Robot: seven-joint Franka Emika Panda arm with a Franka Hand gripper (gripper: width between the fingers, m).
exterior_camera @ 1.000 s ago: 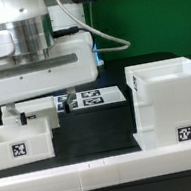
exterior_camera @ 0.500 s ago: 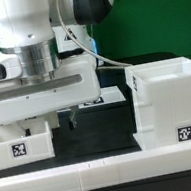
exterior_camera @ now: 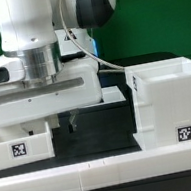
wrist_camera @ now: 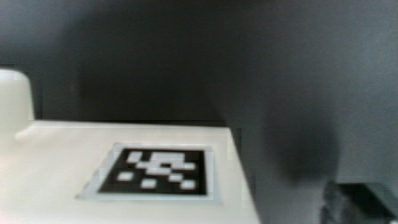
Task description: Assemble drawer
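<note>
The drawer's white open-fronted casing (exterior_camera: 170,96) stands at the exterior view's right, with a square tag on its lower front. One white tray (exterior_camera: 19,145) with a square tag sits at the exterior view's left. The second tray is behind it, partly hidden by the hand. My gripper (exterior_camera: 49,122) hangs low over the tray's end nearest the casing, open and holding nothing. One dark finger (exterior_camera: 70,118) hangs beside the tray and the other over it. The wrist view is blurred. It shows a white surface with a black-and-white tag (wrist_camera: 164,168) close below, and a dark blurred finger (wrist_camera: 302,140).
A long low white border wall (exterior_camera: 106,169) runs along the front of the black table. The arm's white hand (exterior_camera: 42,93) fills the middle and hides most of the marker board behind it. A green wall stands at the back.
The arm has come down over the left tray. The marker board's tags, seen earlier, are now hidden behind the hand.
</note>
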